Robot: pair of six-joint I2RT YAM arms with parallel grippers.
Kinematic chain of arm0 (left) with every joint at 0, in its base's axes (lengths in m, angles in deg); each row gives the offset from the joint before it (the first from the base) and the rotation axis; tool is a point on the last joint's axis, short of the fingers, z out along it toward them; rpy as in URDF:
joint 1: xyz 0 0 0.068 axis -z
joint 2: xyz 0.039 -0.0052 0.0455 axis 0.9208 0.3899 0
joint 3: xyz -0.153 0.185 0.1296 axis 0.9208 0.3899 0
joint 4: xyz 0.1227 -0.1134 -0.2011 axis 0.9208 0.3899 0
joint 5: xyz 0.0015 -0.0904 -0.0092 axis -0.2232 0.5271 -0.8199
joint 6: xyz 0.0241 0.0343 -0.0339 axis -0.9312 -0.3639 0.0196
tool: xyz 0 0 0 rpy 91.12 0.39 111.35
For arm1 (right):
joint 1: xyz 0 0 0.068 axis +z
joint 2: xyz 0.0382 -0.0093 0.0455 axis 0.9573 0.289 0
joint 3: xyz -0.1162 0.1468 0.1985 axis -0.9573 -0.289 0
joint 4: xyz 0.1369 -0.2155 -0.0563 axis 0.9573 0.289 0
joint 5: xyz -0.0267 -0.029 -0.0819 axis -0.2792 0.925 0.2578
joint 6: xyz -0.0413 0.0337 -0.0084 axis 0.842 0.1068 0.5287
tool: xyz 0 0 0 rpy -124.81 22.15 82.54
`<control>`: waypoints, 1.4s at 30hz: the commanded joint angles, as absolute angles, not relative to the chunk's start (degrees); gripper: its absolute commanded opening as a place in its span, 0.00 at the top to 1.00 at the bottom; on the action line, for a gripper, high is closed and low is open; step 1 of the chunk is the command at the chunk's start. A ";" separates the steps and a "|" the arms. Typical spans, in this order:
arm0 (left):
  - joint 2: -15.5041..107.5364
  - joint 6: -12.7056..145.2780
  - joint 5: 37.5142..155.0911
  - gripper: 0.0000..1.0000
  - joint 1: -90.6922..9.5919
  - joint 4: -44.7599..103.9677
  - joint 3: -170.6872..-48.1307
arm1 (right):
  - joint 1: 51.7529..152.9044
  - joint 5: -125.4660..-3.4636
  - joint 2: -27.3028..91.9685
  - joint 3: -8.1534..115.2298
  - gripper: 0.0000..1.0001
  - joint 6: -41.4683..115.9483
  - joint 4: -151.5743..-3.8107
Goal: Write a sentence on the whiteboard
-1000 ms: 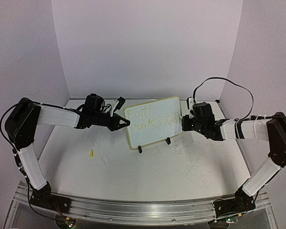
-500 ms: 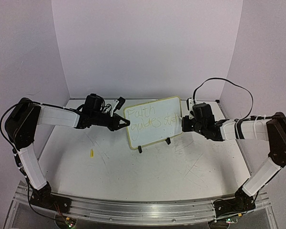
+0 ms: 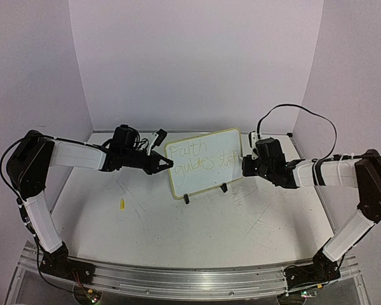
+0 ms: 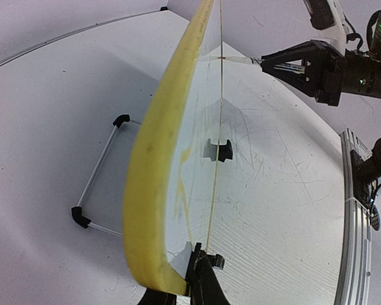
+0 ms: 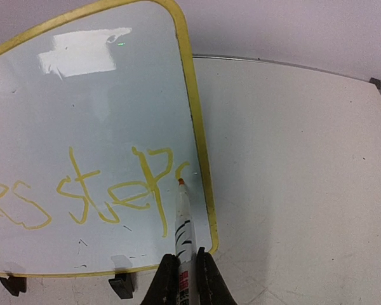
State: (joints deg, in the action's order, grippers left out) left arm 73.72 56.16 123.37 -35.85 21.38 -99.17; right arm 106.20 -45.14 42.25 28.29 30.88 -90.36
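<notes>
Right wrist: whiteboard (image 5: 82,114) fwd of gripper (image 5: 181,272)

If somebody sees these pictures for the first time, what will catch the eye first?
The whiteboard with its yellow rim stands on the table, bearing yellow handwriting. The right pincer holds a marker with its tip on the board near the right rim. The left pincer grips the board's left edge.

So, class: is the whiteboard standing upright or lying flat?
Upright: the whiteboard stands on its black clip feet, wire stand behind.
</notes>
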 commanded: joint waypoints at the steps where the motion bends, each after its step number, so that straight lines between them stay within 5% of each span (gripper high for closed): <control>1: 73.97 49.43 110.45 1.00 -37.43 26.09 -99.55 | 106.34 -41.63 42.57 27.17 1.00 29.85 -89.76; 34: 74.13 49.43 110.43 1.00 -37.39 26.26 -99.54 | 107.53 -48.30 43.49 29.21 1.00 29.16 -90.41; 42: 74.62 49.73 109.59 1.00 -37.43 26.21 -99.60 | 107.58 -41.86 28.29 25.62 1.00 27.13 -88.61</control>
State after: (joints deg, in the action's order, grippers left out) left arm 73.65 55.98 123.40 -35.85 21.67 -99.28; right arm 107.18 -45.53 39.04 26.75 28.87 -88.37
